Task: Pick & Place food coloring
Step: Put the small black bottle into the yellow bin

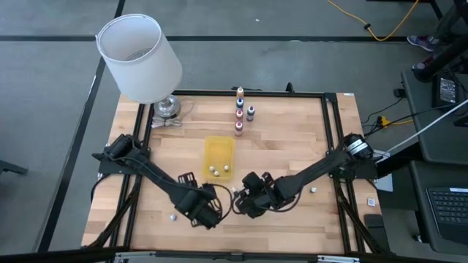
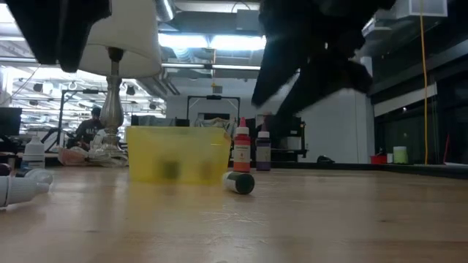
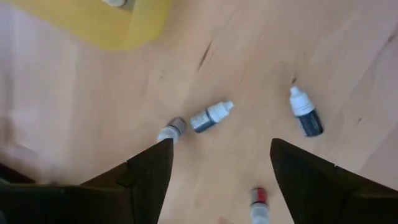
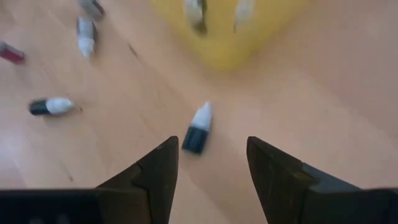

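Bottles (image 4: 197, 129) lie scattered; labels unreadable.

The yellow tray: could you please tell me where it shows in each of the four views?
High view: the yellow tray sits near the picture's centre.
Low view: left of centre.
Left wrist view: top left corner.
Right wrist view: top edge, middle.
Shared landmark: the white-capped bottles lying inside it.
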